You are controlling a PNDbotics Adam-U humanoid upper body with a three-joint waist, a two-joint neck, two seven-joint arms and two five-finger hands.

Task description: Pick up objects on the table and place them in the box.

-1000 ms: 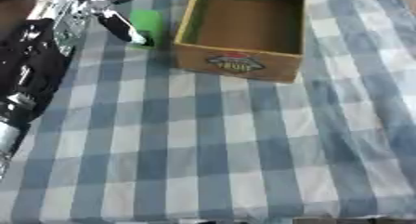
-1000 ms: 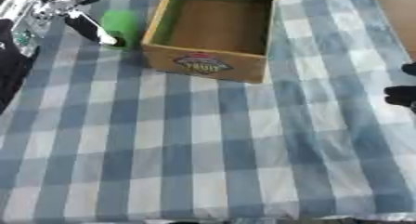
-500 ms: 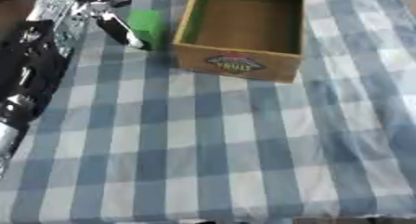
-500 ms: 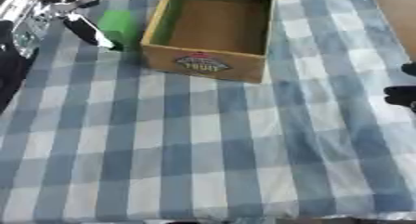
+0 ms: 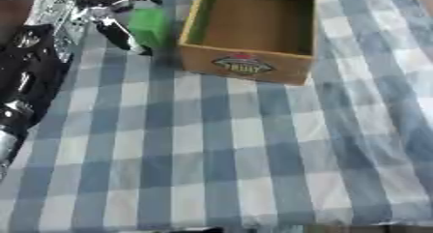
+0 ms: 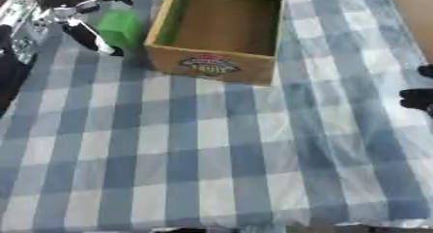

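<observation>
Your left hand (image 5: 106, 14) sits just left of the box's (image 5: 245, 65) near-left corner, its dark fingers (image 5: 122, 34) and thumb spread around a green object (image 5: 151, 25); the fingers reach down along the object's left side and the thumb shows at its top, so the hand appears to grip it. The green object lies just beside the box's left wall, outside it, on the blue-and-white checked tablecloth (image 5: 211, 154). The box is open-topped cardboard with a green inner rim; its near wall bears a red-and-blue oval label whose writing reads "FRUIT". Your right hand (image 6: 419, 97) shows only as dark shapes at the right edge, well right of the box; you cannot tell its state.
</observation>
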